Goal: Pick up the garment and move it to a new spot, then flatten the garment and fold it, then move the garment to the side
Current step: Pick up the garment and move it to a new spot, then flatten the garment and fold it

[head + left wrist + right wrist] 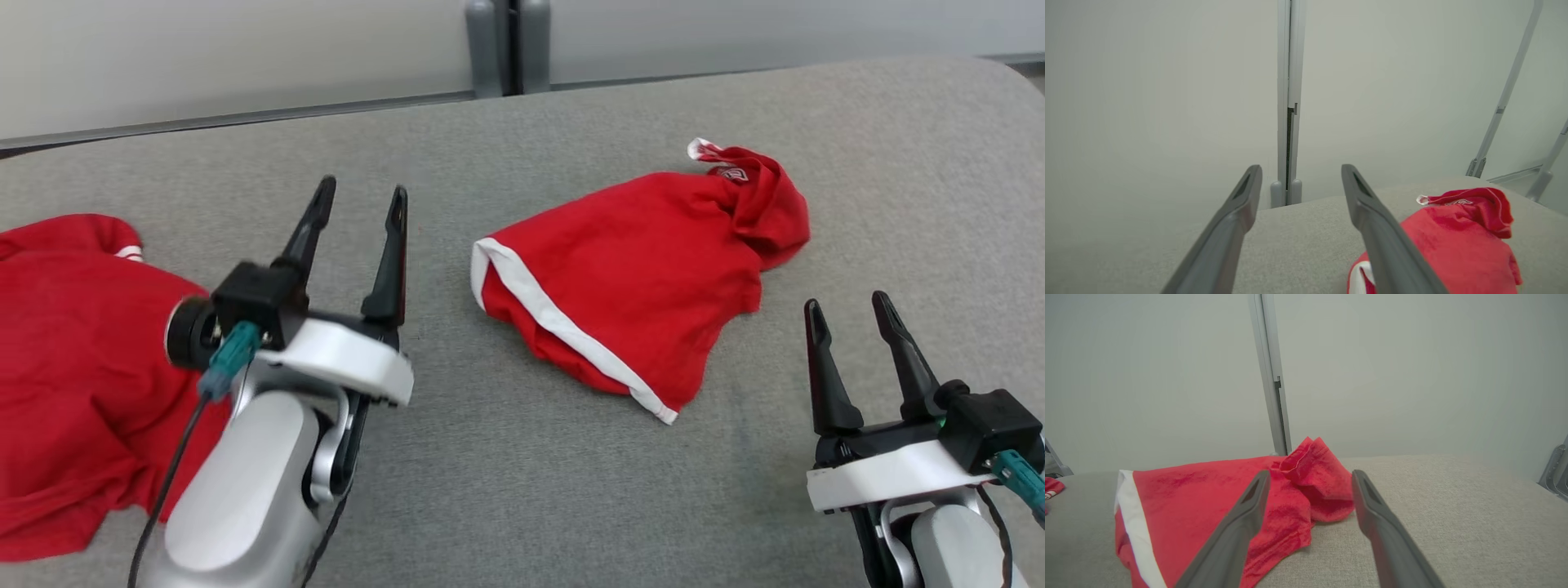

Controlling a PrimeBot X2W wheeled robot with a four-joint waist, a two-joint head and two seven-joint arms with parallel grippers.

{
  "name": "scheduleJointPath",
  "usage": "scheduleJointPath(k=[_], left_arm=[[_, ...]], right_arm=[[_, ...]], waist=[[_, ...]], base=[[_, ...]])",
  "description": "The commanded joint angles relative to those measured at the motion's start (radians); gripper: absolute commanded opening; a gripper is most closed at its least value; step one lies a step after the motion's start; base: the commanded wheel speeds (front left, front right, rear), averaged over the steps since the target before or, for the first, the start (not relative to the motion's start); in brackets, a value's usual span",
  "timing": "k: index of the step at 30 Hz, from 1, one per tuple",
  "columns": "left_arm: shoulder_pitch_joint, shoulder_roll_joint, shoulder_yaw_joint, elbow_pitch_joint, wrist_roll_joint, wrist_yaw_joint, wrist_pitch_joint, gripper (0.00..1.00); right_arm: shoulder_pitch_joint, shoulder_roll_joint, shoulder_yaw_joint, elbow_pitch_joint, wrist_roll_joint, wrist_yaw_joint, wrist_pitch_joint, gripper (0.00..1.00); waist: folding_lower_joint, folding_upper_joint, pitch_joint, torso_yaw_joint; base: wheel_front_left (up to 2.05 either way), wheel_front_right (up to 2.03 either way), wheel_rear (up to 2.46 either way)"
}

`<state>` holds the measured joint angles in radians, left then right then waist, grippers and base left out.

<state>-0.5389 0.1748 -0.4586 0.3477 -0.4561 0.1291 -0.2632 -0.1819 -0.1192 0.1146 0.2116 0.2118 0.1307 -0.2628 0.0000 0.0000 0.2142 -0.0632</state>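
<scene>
2 red garments on the grey padded table (506, 490) right now. The red garment with white trim (637, 269) lies crumpled mid-table, between both arms and touched by neither. The left gripper (362, 188) hovers with its fingers spread apart and nothing between them. Its forearm hangs over the second red garment (73, 359), spread at the table's left edge. The right gripper (846, 302) sits just off the trimmed one's lower right (fingers parted, empty too).

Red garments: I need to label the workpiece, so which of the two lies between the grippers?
The white-banded garment, lying between the left gripper and right gripper. The other red garment lies on the left gripper's outer side.
</scene>
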Motion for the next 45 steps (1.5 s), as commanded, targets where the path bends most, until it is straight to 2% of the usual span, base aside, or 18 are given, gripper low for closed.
scheduleJointPath(k=[1,4,8,12,17,21,30,40,41,42,43,45], left_arm=[[0.039,0.001,0.015,-0.016,0.014,-0.004,-0.002,1.0],[0.159,-0.021,0.072,-0.065,0.039,0.006,-0.002,1.0],[0.303,-0.069,0.127,-0.111,0.074,-0.009,-0.001,1.0],[0.369,-0.106,0.161,-0.132,0.11,-0.032,-0.001,1.0],[0.38,-0.117,0.185,-0.131,0.141,-0.062,-0.001,1.0],[0.372,-0.123,0.194,-0.127,0.146,-0.075,-0.001,1.0],[0.353,-0.123,0.156,-0.127,0.103,-0.052,-0.001,1.0],[0.306,-0.123,0.125,-0.117,0.095,-0.041,-0.001,1.0],[0.303,-0.123,0.123,-0.116,0.094,-0.041,-0.001,1.0],[0.302,-0.123,0.122,-0.114,0.092,-0.039,-0.001,1.0],[0.301,-0.123,0.122,-0.112,0.092,-0.038,-0.001,1.0],[0.307,-0.123,0.127,-0.105,0.096,-0.038,-0.001,1.0]], right_arm=[[0.012,-0.009,0.001,0.001,-0.005,0.0,-0.003,1.0],[0.031,-0.018,-0.001,0.009,-0.003,0.0,-0.003,1.0],[0.046,-0.013,0.001,0.017,0.011,0.0,-0.003,1.0],[0.056,-0.019,0.017,0.024,0.006,0.0,-0.003,1.0],[0.051,-0.036,0.062,0.029,0.027,0.0,-0.003,1.0],[0.054,-0.077,0.15,0.057,0.029,0.0,-0.003,1.0],[0.014,-0.135,0.313,0.2,0.054,0.0,0.012,1.0],[-0.076,-0.131,0.326,0.333,0.009,0.0,0.004,1.0],[-0.081,-0.128,0.321,0.344,0.011,0.0,0.004,0.76],[-0.087,-0.127,0.314,0.352,0.013,0.0,0.004,0.29],[-0.093,-0.127,0.305,0.358,0.01,0.0,0.002,0.0],[-0.097,-0.122,0.29,0.369,0.006,0.0,0.0,0.0]], waist=[[0.0,0.0,-0.052,0.059],[0.0,0.0,-0.077,0.086],[0.0,0.0,-0.097,0.105],[0.0,0.0,-0.106,0.119],[0.0,0.0,-0.106,0.125],[0.0,0.0,-0.096,0.129],[0.0,0.0,-0.046,0.148],[0.0,0.0,0.016,0.174],[0.0,0.0,0.017,0.175],[0.0,0.0,0.017,0.174],[0.0,0.0,0.016,0.172],[0.0,0.0,0.01,0.163]], base=[[0.0,0.0,0.0],[0.0,0.0,0.0],[0.0,0.0,0.0],[0.0,0.0,0.0],[0.0,0.0,0.0],[0.0,0.0,0.0],[0.0,0.0,0.0],[0.0,0.0,0.0],[0.0,0.0,0.0],[0.0,0.0,0.0],[0.0,0.0,0.0],[0.0,0.0,0.0]])
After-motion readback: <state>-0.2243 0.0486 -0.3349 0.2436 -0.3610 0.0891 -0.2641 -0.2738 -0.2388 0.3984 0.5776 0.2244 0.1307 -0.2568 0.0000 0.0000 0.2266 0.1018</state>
